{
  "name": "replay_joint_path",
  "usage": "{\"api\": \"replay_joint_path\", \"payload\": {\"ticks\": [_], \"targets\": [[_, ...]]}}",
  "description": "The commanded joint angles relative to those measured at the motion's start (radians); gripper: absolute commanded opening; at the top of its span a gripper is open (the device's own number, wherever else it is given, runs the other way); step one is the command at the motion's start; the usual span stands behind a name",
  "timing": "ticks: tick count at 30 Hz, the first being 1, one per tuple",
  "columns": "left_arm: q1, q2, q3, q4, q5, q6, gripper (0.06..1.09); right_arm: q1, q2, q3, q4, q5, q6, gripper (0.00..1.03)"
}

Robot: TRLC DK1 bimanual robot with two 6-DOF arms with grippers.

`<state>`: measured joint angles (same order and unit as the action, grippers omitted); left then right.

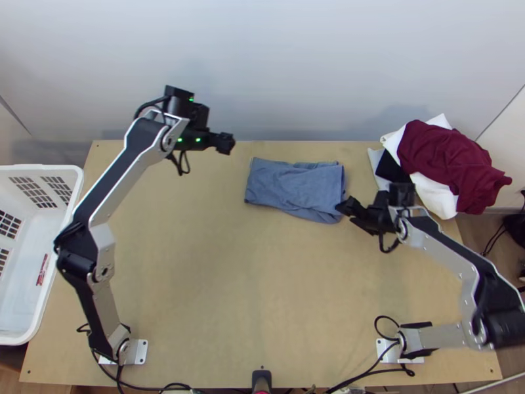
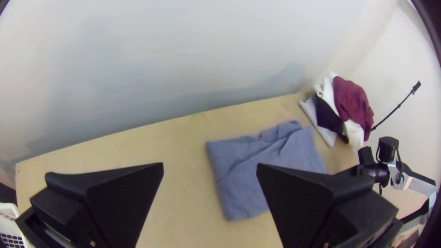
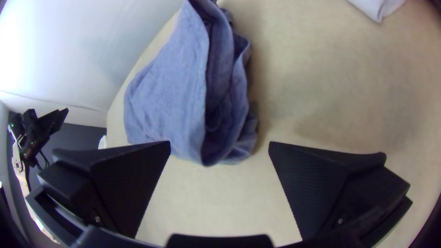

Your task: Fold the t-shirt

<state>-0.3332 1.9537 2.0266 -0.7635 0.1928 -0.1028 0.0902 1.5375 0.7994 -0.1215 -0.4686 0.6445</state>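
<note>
Blue-grey t-shirt (image 1: pixel 292 187), upper middle of top view, folded into rough rectangle (creased, a bit lopsided), layers gaping along right end. Right tool (image 1: pixel 346 207) just beside that end, fingers apart. Left tool (image 1: pixel 226 143) up and left of t-shirt, fingers apart too. Light wooden desk (image 1: pixel 230 282); pale wall (image 1: pixel 275 65) across top; white basket (image 1: pixel 39 172) at left edge; maroon, white, black clothes (image 1: pixel 436 151) heaped upper right.
</note>
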Motion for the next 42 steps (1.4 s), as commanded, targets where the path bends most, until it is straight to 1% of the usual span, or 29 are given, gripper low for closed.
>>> {"api": "replay_joint_path", "payload": {"ticks": [1, 13, 15, 17, 19, 20, 21, 22, 24, 25, 28, 34, 36, 39, 42], "targets": [[0.054, -0.114, -0.120, 0.016, -0.001, 0.015, 1.04, 0.054, 0.162, 0.110, 0.042, -0.004, 0.011, 0.99], [0.097, -0.200, -0.224, 0.030, -0.010, 0.018, 1.04, 0.125, 0.314, 0.254, 0.040, -0.004, 0.006, 0.99], [0.103, -0.219, -0.250, 0.038, -0.010, 0.020, 1.04, 0.132, 0.326, 0.270, 0.040, -0.024, 0.006, 0.99], [0.111, -0.236, -0.272, 0.039, -0.010, 0.025, 1.04, 0.134, 0.343, 0.277, 0.040, -0.064, -0.019, 0.99], [0.117, -0.249, -0.296, 0.041, -0.010, 0.026, 1.04, 0.129, 0.365, 0.287, 0.042, -0.071, -0.071, 0.92], [0.120, -0.257, -0.309, 0.041, -0.010, 0.028, 1.04, 0.117, 0.388, 0.302, 0.040, -0.079, -0.072, 0.87], [0.123, -0.266, -0.324, 0.043, -0.010, 0.029, 1.04, 0.106, 0.401, 0.320, 0.037, -0.096, -0.074, 0.77], [0.126, -0.279, -0.342, 0.046, -0.010, 0.031, 1.04, 0.102, 0.403, 0.333, 0.037, -0.099, -0.078, 0.60], [0.132, -0.306, -0.384, 0.053, -0.010, 0.040, 1.04, 0.095, 0.389, 0.353, 0.037, -0.110, -0.085, 0.15], [0.140, -0.320, -0.408, 0.059, -0.010, 0.041, 1.04, 0.095, 0.375, 0.354, 0.034, -0.113, -0.097, 0.02], [0.163, -0.366, -0.482, 0.069, -0.010, 0.058, 1.04, 0.082, 0.294, 0.327, 0.034, -0.111, -0.123, 0.03], [0.246, -0.430, -0.608, 0.092, -0.003, 0.086, 1.04, 0.051, 0.145, 0.383, 0.034, -0.110, -0.066, 0.03], [0.267, -0.440, -0.632, 0.092, 0.002, 0.092, 1.04, 0.051, 0.116, 0.431, 0.025, -0.105, -0.060, 0.03], [0.293, -0.450, -0.660, 0.107, 0.004, 0.101, 1.04, 0.060, 0.104, 0.523, 0.016, -0.065, -0.063, 0.03], [0.307, -0.458, -0.664, 0.110, 0.005, 0.106, 1.04, 0.054, 0.161, 0.652, -0.026, -0.047, -0.063, 0.03]]}}
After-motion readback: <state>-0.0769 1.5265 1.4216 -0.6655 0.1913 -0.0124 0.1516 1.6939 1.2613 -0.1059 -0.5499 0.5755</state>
